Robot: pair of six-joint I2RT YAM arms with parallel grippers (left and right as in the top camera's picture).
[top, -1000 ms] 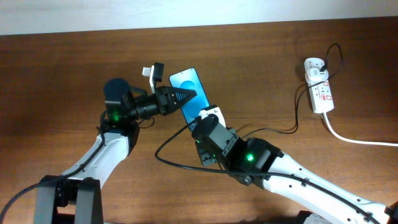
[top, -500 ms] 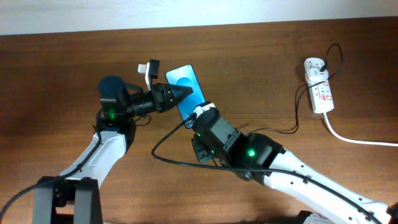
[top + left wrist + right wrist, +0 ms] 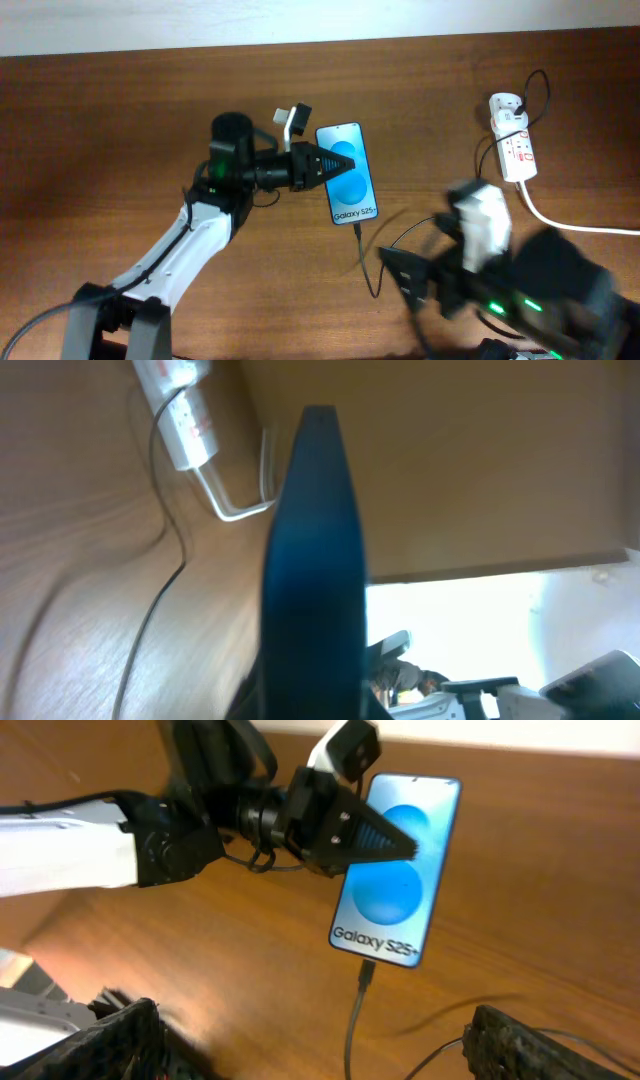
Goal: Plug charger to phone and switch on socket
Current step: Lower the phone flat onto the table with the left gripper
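Observation:
The phone (image 3: 350, 180), its blue screen reading "Galaxy S25", is near the table's middle. My left gripper (image 3: 335, 168) is shut on its left side. The charger (image 3: 366, 262), a thin black cable, has its plug in the phone's bottom edge and trails toward me. In the right wrist view the phone (image 3: 400, 885), the left gripper (image 3: 378, 845) and the charger's plug (image 3: 366, 974) all show. My right gripper (image 3: 320, 1055) stands open and apart from the plug, blurred low right in the overhead view (image 3: 415, 282). The left wrist view shows the phone (image 3: 315, 560) edge-on.
The socket (image 3: 512, 140), a white strip with red marks, lies at the far right with its thick white lead (image 3: 570, 224) running off right. The socket (image 3: 182, 412) also shows in the left wrist view. The table's far edge meets a white wall.
My left gripper carried the phone to the right. My right gripper opened, let go of the charger plug and pulled back to the lower right. The plug stays in the phone.

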